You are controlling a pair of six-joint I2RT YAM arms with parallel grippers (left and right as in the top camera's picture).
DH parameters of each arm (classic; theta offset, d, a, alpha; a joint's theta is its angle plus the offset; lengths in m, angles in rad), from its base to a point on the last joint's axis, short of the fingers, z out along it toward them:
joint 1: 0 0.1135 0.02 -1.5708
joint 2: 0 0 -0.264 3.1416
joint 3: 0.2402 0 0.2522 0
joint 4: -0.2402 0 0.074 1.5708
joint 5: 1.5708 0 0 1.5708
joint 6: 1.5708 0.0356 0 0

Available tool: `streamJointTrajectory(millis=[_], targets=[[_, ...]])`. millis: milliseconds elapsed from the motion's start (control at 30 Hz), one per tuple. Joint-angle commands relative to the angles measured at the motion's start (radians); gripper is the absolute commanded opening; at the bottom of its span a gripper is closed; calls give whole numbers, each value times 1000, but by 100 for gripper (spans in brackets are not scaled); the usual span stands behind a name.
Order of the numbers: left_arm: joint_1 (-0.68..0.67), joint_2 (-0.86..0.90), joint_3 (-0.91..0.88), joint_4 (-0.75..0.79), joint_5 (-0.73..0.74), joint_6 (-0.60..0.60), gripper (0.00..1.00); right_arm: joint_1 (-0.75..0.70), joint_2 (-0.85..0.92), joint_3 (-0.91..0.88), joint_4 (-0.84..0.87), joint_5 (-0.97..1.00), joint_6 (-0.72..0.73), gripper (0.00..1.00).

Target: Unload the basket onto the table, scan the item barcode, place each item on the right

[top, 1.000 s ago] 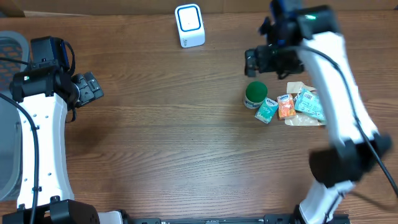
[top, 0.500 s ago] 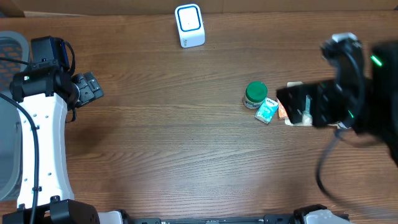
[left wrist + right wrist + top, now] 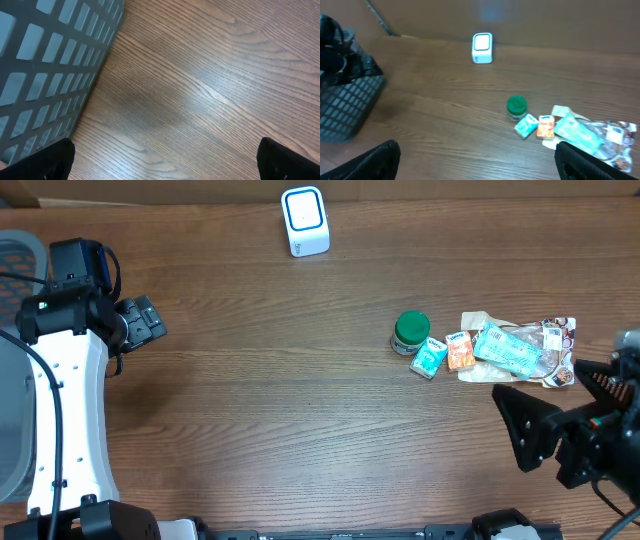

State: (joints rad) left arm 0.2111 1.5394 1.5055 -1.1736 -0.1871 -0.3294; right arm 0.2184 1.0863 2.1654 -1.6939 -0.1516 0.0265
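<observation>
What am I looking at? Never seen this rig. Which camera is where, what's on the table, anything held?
Two robot arms at a wooden table. One picture looks down from above; the other two come from a camera on each wrist, so the dark tips in their lower corners are that arm's own fingers. On the table: a white scanner, a green-lidded jar, some small packets, and a grey basket at the left. The left gripper and right gripper are open and hold nothing.

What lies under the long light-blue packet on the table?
A pale crinkled plastic wrapper sticks out around the long light-blue packet. The part beneath the packet is covered and cannot be seen.
</observation>
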Motion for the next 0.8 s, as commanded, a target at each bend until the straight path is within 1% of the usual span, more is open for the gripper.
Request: streamJointTrajectory(millis=[0, 67, 133, 233, 267, 300, 333, 367, 400, 600, 733, 767], targets=[[-2, -2, 1, 3, 5, 19, 100, 1, -2, -19, 36, 112, 3, 100], [-2, -2, 1, 3, 4, 19, 100, -21, -19, -63, 106, 140, 3, 100], [-2, -2, 1, 3, 4, 19, 100, -49, -51, -140, 212, 151, 3, 100], [-2, -2, 1, 3, 4, 19, 100, -83, -137, -325, 415, 151, 3, 100], [-2, -2, 1, 3, 5, 19, 100, -87, -182, -418, 498, 151, 3, 100], [-2, -2, 1, 3, 5, 19, 100, -87, -255, -568, 620, 151, -1, 100], [-2, -2, 1, 3, 4, 19, 100, -88, -302, -666, 698, 151, -5, 100], [-2, -2, 1, 3, 4, 19, 99, -89, -378, -821, 829, 151, -5, 100], [-2, -2, 1, 3, 4, 19, 100, -91, -429, -922, 913, 151, -5, 100], [-2, -2, 1, 3, 4, 19, 100, -93, -672, -1413, 1295, 177, -4, 100], [-2, -2, 1, 3, 4, 19, 100, -116, -827, -1697, 1530, 172, -2, 100], [-2, -2, 1, 3, 4, 19, 99, -131, -887, -1803, 1603, 159, 1, 100]])
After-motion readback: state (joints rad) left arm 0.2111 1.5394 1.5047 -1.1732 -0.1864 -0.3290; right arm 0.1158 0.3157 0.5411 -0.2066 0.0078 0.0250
